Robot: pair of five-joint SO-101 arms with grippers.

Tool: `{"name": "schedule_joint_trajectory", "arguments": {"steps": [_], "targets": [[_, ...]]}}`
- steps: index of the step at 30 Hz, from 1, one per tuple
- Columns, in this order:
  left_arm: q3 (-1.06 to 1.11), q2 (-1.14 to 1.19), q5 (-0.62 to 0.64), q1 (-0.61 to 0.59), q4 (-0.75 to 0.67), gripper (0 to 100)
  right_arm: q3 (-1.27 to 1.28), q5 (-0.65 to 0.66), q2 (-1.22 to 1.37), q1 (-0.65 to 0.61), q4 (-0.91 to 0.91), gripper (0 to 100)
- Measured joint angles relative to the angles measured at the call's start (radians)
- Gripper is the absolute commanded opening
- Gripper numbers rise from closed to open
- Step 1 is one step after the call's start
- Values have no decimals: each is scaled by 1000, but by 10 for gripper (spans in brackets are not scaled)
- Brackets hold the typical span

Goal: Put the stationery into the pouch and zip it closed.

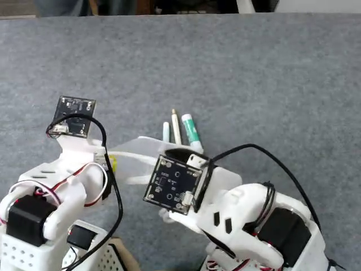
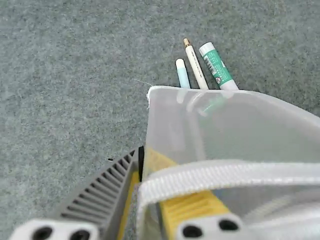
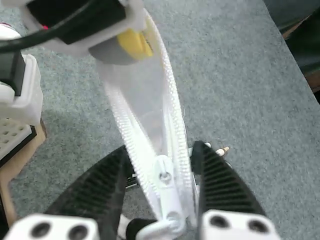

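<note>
A translucent white pouch [image 1: 138, 157] [image 2: 225, 130] [image 3: 145, 105] hangs between the two arms. My left gripper [image 2: 145, 160] [image 1: 111, 162] is shut on one end of it, with the yellow pad against the zipper tape. Around the other end my right gripper [image 3: 161, 150] [image 1: 177, 152] stands open, its black fingers [image 3: 220, 185] on either side of the zipper slider [image 3: 164, 176]. The zipper gapes open beyond the slider. A light blue pen [image 2: 181, 72] [image 1: 166, 131], a cream pen [image 2: 194, 65] [image 1: 176, 126] and a green-and-white marker [image 2: 217, 67] [image 1: 192, 132] poke out past the pouch's far edge. Whether they lie inside or under it, I cannot tell.
Grey felt cloth [image 1: 254, 73] covers the table, with free room to the far side and both sides. The table's far edge [image 1: 180, 13] runs along the back. A white perforated block on a brown board [image 1: 110, 257] [image 3: 15, 135] sits by the left arm's base.
</note>
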Motion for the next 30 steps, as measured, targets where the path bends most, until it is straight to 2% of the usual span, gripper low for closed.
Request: {"name": "schedule_joint_trajectory", "arguments": {"steps": [4, 14, 24, 30], "targets": [[-14, -3, 2, -20, 18, 29, -49, 0, 8, 0, 0, 236], [-43, 5, -5, -227, 34, 29, -186, -2, -3, 5, 17, 234], [-226, -6, 0, -338, 81, 29, -181, -2, -51, 166, 17, 234], [-256, -8, 89, -345, 83, 29, -71, -2, -51, 262, 17, 234]]}}
